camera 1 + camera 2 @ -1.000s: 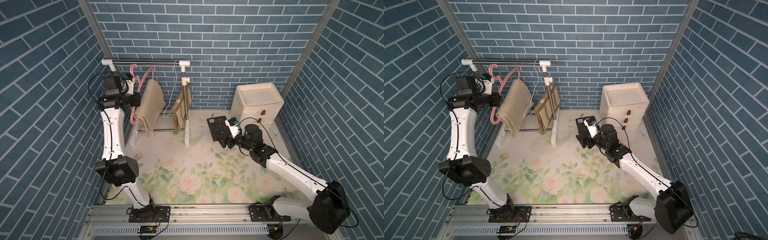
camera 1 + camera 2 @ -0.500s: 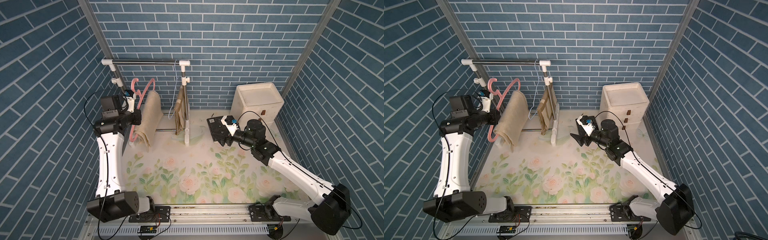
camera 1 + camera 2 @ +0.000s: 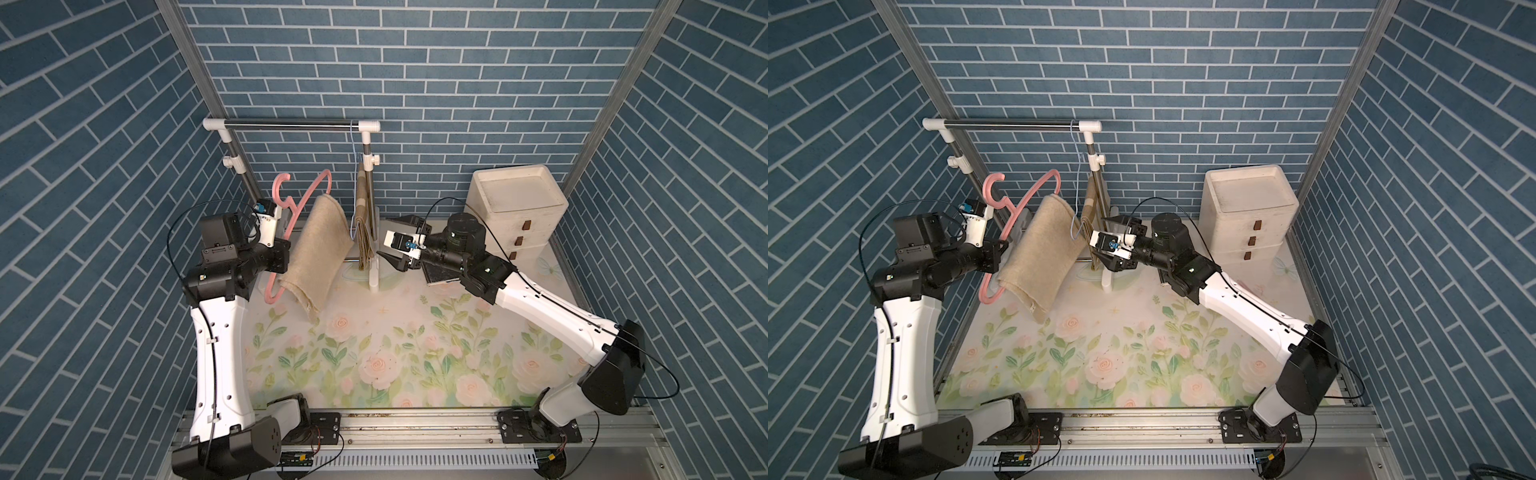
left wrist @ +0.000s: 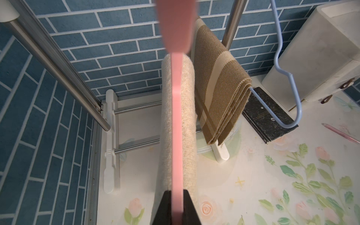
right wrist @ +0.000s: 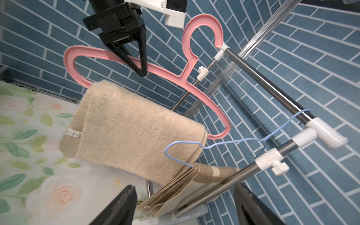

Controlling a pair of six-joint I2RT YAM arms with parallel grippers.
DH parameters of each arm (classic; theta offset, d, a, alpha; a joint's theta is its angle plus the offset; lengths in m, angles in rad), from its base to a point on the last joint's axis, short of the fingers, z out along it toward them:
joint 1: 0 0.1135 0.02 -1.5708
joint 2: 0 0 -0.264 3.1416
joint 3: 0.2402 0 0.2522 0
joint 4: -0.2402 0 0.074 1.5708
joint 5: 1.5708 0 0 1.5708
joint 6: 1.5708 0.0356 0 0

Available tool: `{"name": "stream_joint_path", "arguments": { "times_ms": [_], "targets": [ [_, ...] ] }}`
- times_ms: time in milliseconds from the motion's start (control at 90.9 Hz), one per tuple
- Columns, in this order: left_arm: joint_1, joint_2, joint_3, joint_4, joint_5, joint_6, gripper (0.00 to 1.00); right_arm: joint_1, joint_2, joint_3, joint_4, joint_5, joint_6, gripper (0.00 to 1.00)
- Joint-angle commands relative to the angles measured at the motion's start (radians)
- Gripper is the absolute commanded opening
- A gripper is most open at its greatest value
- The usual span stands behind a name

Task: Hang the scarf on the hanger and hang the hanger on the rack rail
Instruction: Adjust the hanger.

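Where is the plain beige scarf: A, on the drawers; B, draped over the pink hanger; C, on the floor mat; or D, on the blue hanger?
B: the scarf is folded over the lower bar of the pink hanger, which the left gripper grips.

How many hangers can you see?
2. The pink hanger, carrying the beige scarf, is gripped by the left pincer, off the rail. The thin blue hanger hangs from the rail near one post, carrying a striped brown cloth. None looks hidden.
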Motion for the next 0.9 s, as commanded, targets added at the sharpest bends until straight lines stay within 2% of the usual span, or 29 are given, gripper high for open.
{"name": "stream_joint_path", "arguments": {
  "times_ms": [0,176,418,638,891],
  "targets": [
    [-0.006,-0.023,-0.014,0.015,0.082,-0.043,0.00,0.016,0.071,0.115,0.046,0.023,-0.173,0.80],
    [-0.028,-0.022,-0.029,-0.011,0.126,-0.054,0.00,0.040,0.211,0.269,0.024,0.033,-0.301,0.75],
    [-0.079,-0.011,-0.023,-0.030,0.123,-0.058,0.00,0.078,0.392,0.467,-0.061,0.047,-0.480,0.73],
    [-0.113,0.006,-0.010,-0.043,0.110,-0.055,0.00,0.084,0.495,0.518,-0.004,0.075,-0.579,0.73],
    [-0.136,0.011,-0.006,-0.061,0.087,-0.042,0.00,0.110,0.568,0.555,0.051,0.145,-0.615,0.72]
  ]
}}
